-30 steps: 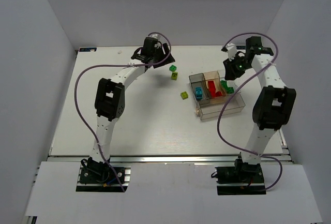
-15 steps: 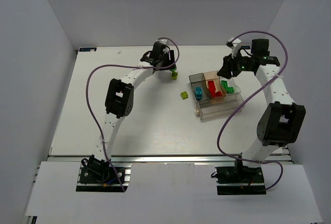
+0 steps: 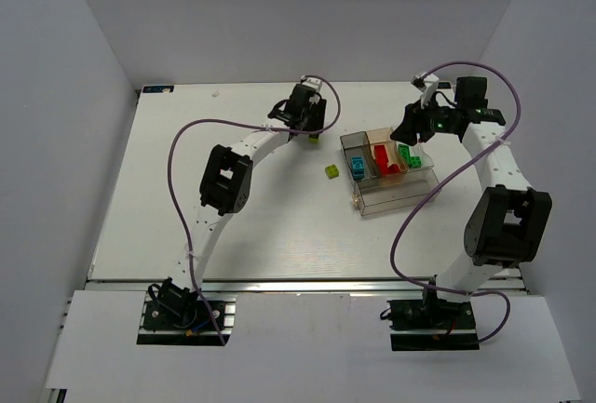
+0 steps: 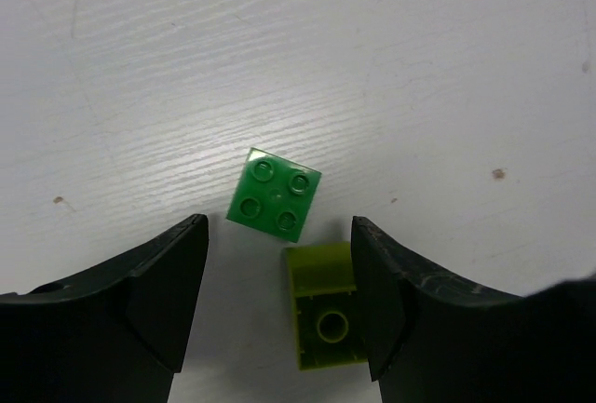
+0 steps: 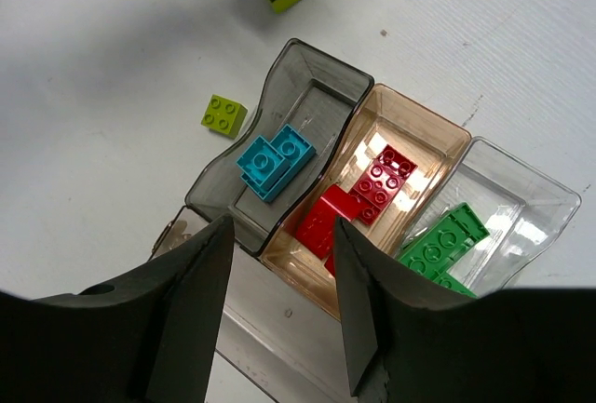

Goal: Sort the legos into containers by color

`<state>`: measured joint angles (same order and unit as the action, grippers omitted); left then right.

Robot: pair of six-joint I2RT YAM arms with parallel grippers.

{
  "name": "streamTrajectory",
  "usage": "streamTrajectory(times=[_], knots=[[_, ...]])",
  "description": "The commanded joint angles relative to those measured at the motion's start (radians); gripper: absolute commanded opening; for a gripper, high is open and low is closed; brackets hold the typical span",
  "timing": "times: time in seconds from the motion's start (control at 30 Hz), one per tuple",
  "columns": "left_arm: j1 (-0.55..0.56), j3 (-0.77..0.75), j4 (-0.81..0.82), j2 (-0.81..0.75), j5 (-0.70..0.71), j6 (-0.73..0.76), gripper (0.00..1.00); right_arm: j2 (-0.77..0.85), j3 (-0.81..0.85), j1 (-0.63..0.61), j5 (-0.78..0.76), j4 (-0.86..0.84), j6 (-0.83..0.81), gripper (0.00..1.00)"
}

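Observation:
My left gripper (image 3: 308, 122) is open and low over two legos at the back middle of the table. In the left wrist view a yellow-green brick (image 4: 324, 317) lies studs-down between my open fingers (image 4: 158, 301), close to the right one. A green brick (image 4: 275, 194) lies just beyond it. A second yellow-green brick (image 3: 331, 171) lies loose left of the clear divided container (image 3: 399, 196). My right gripper (image 3: 411, 129) is open and empty above the container. Its sections hold light blue bricks (image 5: 275, 161), red bricks (image 5: 358, 203) and green bricks (image 5: 442, 245).
The container's long front compartment (image 5: 279, 329) has no bricks showing in it. White walls close off the table at the left, back and right. Purple cables loop above both arms.
My left gripper has moved right and come down over the green and yellow-green bricks. My right arm has swung outward, with its gripper staying above the container.

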<state>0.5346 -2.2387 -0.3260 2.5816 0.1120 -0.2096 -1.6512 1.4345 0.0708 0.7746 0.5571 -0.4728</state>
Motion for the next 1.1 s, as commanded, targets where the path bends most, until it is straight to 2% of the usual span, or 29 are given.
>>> streamTrajectory(times=[0.0,0.1,0.33,0.67,0.9,0.93,1.0,1.07], knots=[[-0.005,-0.042,0.031,0.005,0.095,0.039,0.72,0.053,-0.014,0.009,0.040,-0.037,0.022,0.53],[-0.005,-0.044,0.044,0.011,0.133,0.041,0.72,0.057,-0.022,0.012,0.040,-0.037,0.025,0.53],[-0.005,-0.056,0.067,0.040,0.084,0.053,0.73,0.068,-0.028,0.015,0.040,-0.043,0.036,0.53],[-0.005,-0.055,0.085,0.057,0.054,0.055,0.64,0.073,-0.031,0.021,0.043,-0.046,0.039,0.53],[-0.005,-0.052,0.119,0.055,0.046,0.053,0.38,0.080,-0.045,0.021,0.045,-0.046,0.040,0.53],[-0.005,-0.049,0.122,0.048,0.040,0.052,0.30,0.083,-0.051,0.021,0.045,-0.046,0.042,0.53],[-0.005,-0.033,0.142,0.032,0.034,0.049,0.24,0.090,-0.057,0.021,0.046,-0.046,0.042,0.53],[-0.005,0.000,0.168,-0.009,0.025,0.038,0.09,0.096,-0.066,0.018,0.049,-0.049,0.043,0.53]])
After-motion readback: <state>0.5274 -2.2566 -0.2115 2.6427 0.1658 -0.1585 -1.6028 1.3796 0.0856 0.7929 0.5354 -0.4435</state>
